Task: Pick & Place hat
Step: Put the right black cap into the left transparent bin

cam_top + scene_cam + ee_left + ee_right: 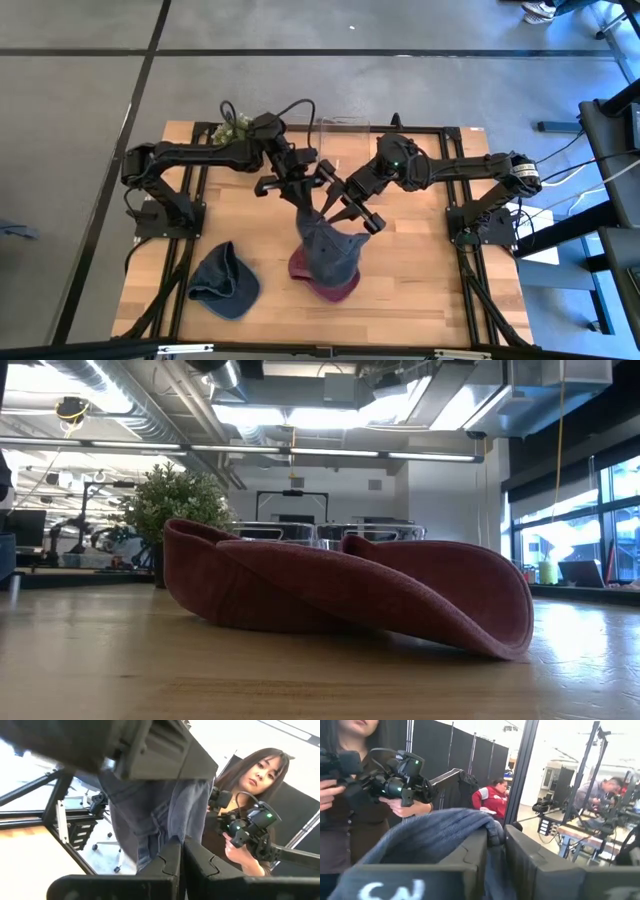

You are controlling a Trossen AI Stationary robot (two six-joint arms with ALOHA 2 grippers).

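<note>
In the high view a blue-grey hat (pixel 328 250) hangs between both grippers over the middle of the table. My left gripper (pixel 310 205) and my right gripper (pixel 340 208) meet at its upper edge, the left shut on it, the right opening. Below it a dark red hat (pixel 325 288) lies on the table; the low view shows this dark red hat (pixel 350 595) resting on its brim, crown sagging. A second blue-grey hat (pixel 225 282) lies flat toward the near left. The left wrist view shows the held hat's cloth (pixel 150 815) above my fingers. My left gripper pinches the blue-grey hat's upper edge (pixel 167 842) between its two shut fingers (pixel 167 867), pointing level from the far left. The cloth is bunched; the hat hangs below. My right gripper has the hat's upper edge (pixel 492 832) between its slightly open fingers (pixel 520 860), pointing level from the far right. The cloth folds over the fingers. The hat's lower end (pixel 335 272) is over the dark red hat; whether they touch cannot be told.
A potted plant (pixel 232 127) and a clear container (pixel 343 135) stand at the table's far edge. The black frame rail (pixel 460 250) runs along the table's sides. A person (pixel 250 780) stands beyond the table, hands on a controller device (pixel 395 780).
</note>
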